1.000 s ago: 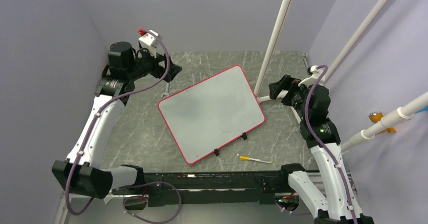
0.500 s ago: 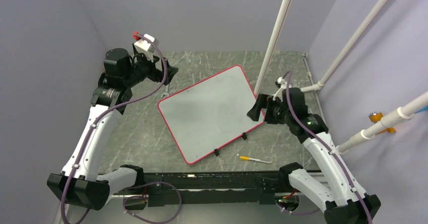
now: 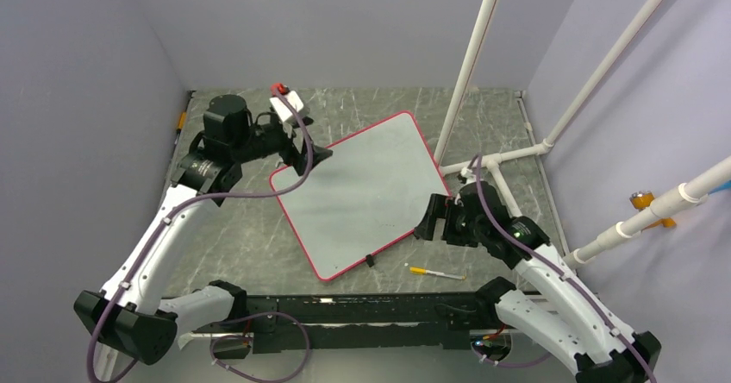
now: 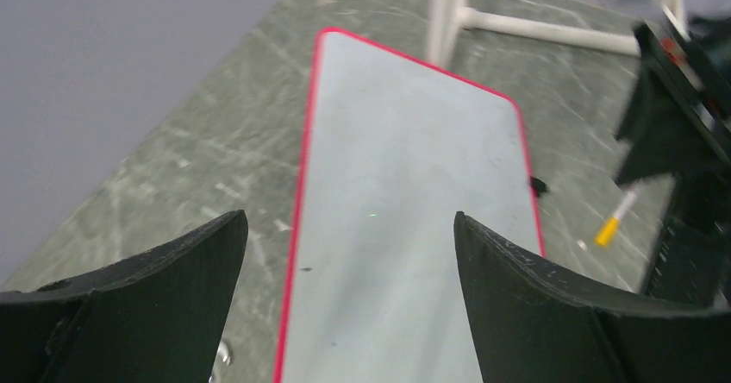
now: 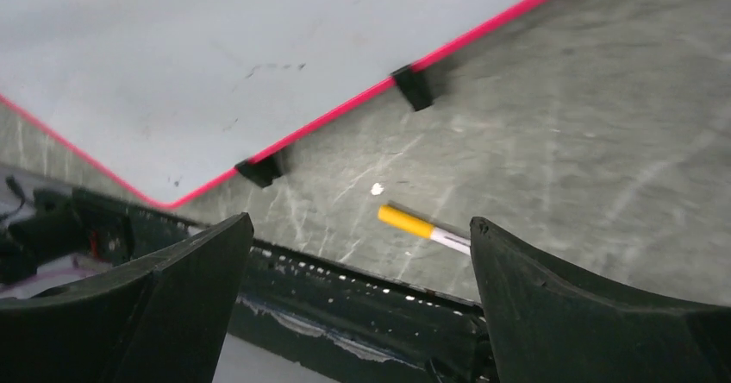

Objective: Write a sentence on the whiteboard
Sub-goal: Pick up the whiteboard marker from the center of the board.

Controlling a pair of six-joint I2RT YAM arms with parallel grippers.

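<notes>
From the top view, we see the whiteboard [image 3: 362, 189] lying flat and askew on the table [image 3: 233, 228], between the two arms. Its pale face is bare, with no letters on it. The left claw [image 3: 315, 154] hangs over the board's far left corner. The right claw [image 3: 428, 221] sits at the board's near right edge. The pen [image 3: 436, 273] lies on the table just off the board's near edge, apart from it and close to the right claw.

In the left wrist view, the left claw's jaws are spread wide with nothing between them. The board stretches away underneath, blank.

In the right wrist view, those jaws also gape wide and carry nothing. Below them we see the pen with its yellow end, and the board's red rim with two black clips [image 5: 414, 87]. A few faint dark specks mark the board here, but they are not writing.

We judge the task to be at its very start. No sentence has been begun and neither claw has the pen. Picking it up, bringing it to the board and all the writing are left to do. We cannot tell whether the pen is capped.

We see no containers in any view.
</notes>
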